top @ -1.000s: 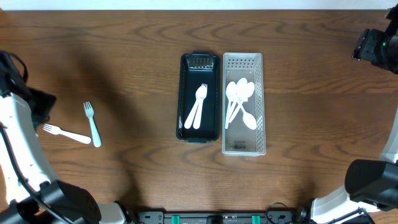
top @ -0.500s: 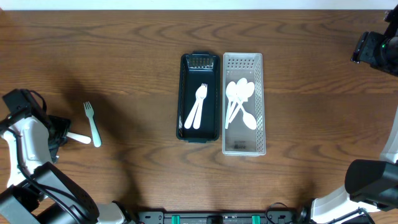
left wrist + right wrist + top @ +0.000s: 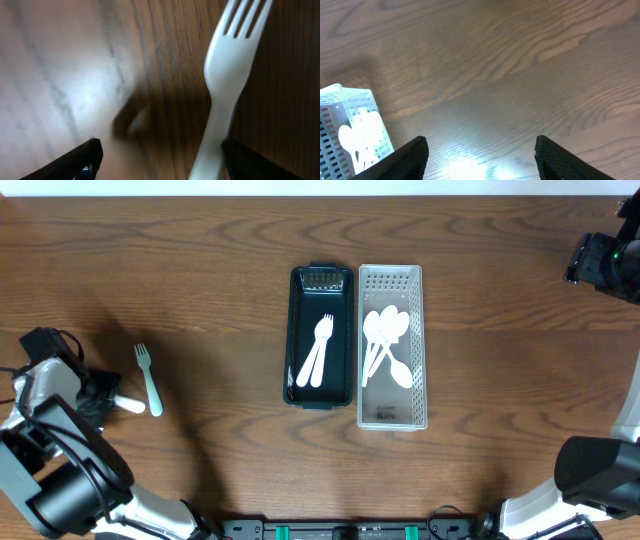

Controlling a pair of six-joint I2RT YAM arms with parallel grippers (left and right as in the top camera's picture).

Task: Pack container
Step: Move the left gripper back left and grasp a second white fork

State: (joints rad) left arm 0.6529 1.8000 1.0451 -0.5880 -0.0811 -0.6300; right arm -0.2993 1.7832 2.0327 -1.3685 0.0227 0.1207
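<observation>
A white fork lies on the table with its tines pointing away. My left gripper is open and low over it. The fork's handle lies between the fingers, close to the right finger. In the overhead view the left gripper covers most of this fork, and only the handle end shows. A pale green fork lies just to its right. A black container holds two white forks. A white slotted basket holds several white spoons. My right gripper is open and empty.
The right arm hangs at the far right edge, well away from the containers. The basket's corner shows at the left of the right wrist view. Bare wood lies between the forks and the black container.
My left arm has come down from the left edge onto the white fork and now covers most of it. Its fingers straddle the handle. The right arm has not moved.
</observation>
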